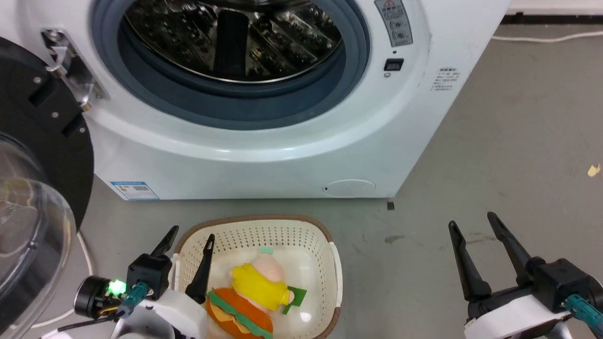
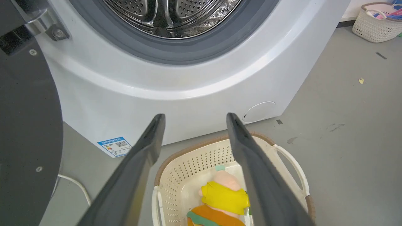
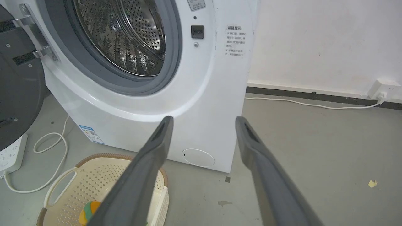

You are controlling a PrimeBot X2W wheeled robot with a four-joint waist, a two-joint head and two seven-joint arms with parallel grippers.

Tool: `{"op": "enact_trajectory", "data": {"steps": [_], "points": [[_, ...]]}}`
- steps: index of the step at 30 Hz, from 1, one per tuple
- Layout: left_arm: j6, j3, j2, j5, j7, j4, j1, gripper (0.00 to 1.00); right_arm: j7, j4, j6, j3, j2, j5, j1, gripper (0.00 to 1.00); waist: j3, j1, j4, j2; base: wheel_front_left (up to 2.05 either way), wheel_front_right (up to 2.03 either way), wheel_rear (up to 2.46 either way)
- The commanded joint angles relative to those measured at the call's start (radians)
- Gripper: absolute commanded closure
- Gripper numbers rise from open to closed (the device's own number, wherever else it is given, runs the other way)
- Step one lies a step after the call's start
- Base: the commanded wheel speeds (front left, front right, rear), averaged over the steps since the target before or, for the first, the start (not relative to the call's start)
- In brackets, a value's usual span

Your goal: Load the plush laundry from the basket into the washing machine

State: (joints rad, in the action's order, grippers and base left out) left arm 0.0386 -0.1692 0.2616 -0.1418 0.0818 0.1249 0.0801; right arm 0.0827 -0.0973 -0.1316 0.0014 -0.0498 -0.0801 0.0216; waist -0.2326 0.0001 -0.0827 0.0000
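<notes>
Washer (image 1: 264, 155) stands at 12 o'clock in the head view, its door (image 1: 37, 141) swung wide at 9 o'clock and the drum (image 1: 231, 37) mouth exposed. Basket (image 1: 264, 230) sits on the floor just before the washer at 6 o'clock. Doll (image 1: 256, 292) lies inside it, head toward the washer, with a green square (image 1: 296, 297) touching its 3 o'clock side. Left gripper (image 1: 193, 232) is released, fingers spread. One finger shows over the basket's interior beside the doll, the other outside the rim at 9 o'clock. Right gripper (image 1: 472, 219) is likewise released and empty at 4 o'clock, well apart from the basket. The left wrist view adds a second basket (image 2: 373, 25) at 2 o'clock. The right wrist view adds a socket (image 3: 384, 89) at 3 o'clock, a cable (image 3: 311, 103) along the wall, and a power strip (image 3: 11, 153) at 9 o'clock. The door's edge stands near the left arm. Floor runs between basket and right gripper, with a yellow scrap (image 1: 593, 170) at 3 o'clock.
</notes>
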Motion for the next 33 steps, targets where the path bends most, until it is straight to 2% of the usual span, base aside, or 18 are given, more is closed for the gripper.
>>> {"op": "enact_trajectory", "data": {"steps": [1,10,27,33], "points": [[0.005,-0.023,0.02,-0.017,0.012,0.02,0.029,0.0,0.011,-0.012,0.0,0.002,0.0,-0.008,0.012,0.0,-0.027,-0.0001,-0.012,0.0,0.0,0.0,0.0],[0.015,-0.19,0.093,-0.08,0.027,0.141,0.146,0.0,0.03,-0.038,0.0,0.017,0.0,-0.028,0.016,0.0,-0.124,-0.0001,-0.039,0.0,0.0,0.0,0.0],[0.033,-0.491,0.243,-0.31,0.019,0.344,0.356,0.0,0.066,-0.098,0.001,0.069,0.0,-0.067,0.038,0.0,-0.3,-0.0001,-0.107,0.0,0.0,0.0,0.0],[0.04,-0.579,0.291,-0.412,-0.031,0.407,0.419,0.0,0.078,-0.121,0.001,0.081,0.0,-0.085,0.05,0.0,-0.359,-0.0001,-0.128,0.0,0.0,0.0,0.0]]}}
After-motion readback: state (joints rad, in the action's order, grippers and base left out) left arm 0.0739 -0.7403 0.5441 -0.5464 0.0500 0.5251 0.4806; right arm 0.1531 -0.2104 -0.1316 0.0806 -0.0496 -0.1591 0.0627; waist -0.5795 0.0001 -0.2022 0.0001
